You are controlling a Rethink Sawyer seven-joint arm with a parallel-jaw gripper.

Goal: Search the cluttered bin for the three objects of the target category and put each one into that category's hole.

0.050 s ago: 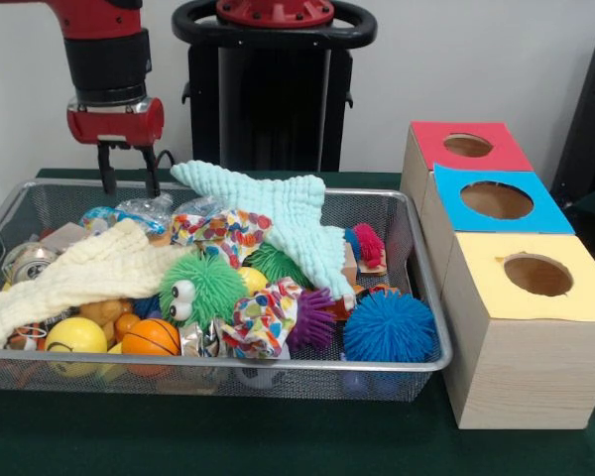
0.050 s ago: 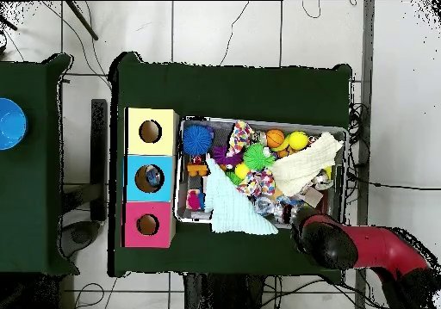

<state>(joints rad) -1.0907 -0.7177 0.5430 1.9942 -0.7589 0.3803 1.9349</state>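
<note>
we count one wire bin (image 1: pixel 428 327) on the green table (image 1: pixel 278 446), and it is packed. the gripper (image 1: pixel 127 178) hangs over the bin's far corner, its two black fingers (image 1: pixel 107 171) parted with nothing between them, tips just above the clutter. in the bin we see two cloths: a mint cloth (image 1: pixel 278 213) draped over the far rim and down into the middle, and a cream cloth (image 1: pixel 74 278) stretched along the side under the arm. spiky balls next, three clear ones: a blue one (image 1: pixel 389 325) at the near corner by the boxes, a green one with googly eyes (image 1: pixel 203 288) in the middle, a purple one (image 1: pixel 312 319) between them. one small basketball (image 1: pixel 151 337) and one yellow ball (image 1: pixel 75 335) sit at the near rim, side by side. a patterned cloth (image 1: pixel 263 322) lies crumpled beside the purple ball. beside the bin stand three wooden boxes in a row, each with one round hole: yellow box (image 1: pixel 531 273) nearest, blue box (image 1: pixel 496 198) in the middle, red box (image 1: pixel 468 146) farthest. from overhead, something small lies inside the blue box's hole (image 2: pixel 152 176); we cannot tell what. a second green table (image 2: pixel 26 168) alongside holds a blue bowl (image 2: pixel 10 123), on a white tiled floor (image 2: pixel 224 30) strewn with cables.
</note>
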